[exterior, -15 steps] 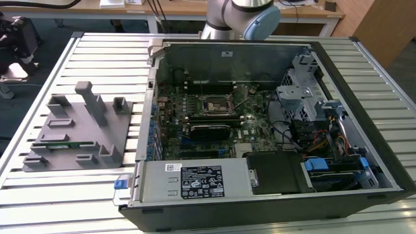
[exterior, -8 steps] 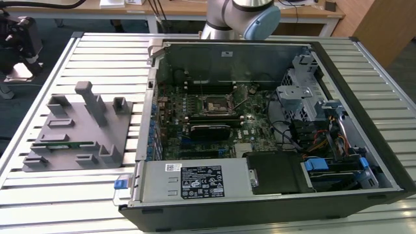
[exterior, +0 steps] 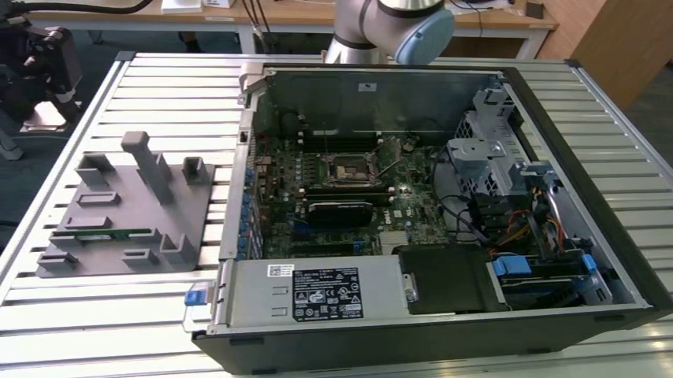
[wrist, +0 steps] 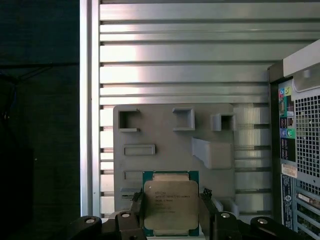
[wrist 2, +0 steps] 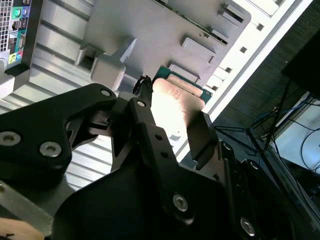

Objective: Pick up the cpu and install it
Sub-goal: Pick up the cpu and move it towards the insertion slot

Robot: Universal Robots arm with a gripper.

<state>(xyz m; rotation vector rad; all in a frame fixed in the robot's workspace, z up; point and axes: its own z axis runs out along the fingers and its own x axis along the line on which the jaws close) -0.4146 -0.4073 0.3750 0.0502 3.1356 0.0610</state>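
The cpu [wrist: 170, 202], a flat square chip with a silver top and a thin green edge, sits between the two black fingers [wrist: 137, 212] of my gripper [wrist: 171, 209], which is shut on its opposite sides. In the second wrist view the cpu [wrist 2: 172, 102] gleams between the same fingers [wrist 2: 200, 135] of the gripper [wrist 2: 172, 114]. It hangs above the grey fixture plate [wrist: 165, 150]. In the exterior view the black-framed socket [exterior: 344, 169] lies in the middle of the motherboard inside the open computer case [exterior: 589, 197].
The grey fixture plate [exterior: 126, 205] with raised blocks and a green memory stick [exterior: 105, 233] lies on the slatted metal table [exterior: 105, 315], at the exterior view's left of the case. The arm's base [exterior: 389, 31] stands behind the case. The case's rear panel [wrist: 300, 150] stands beside the fixture.
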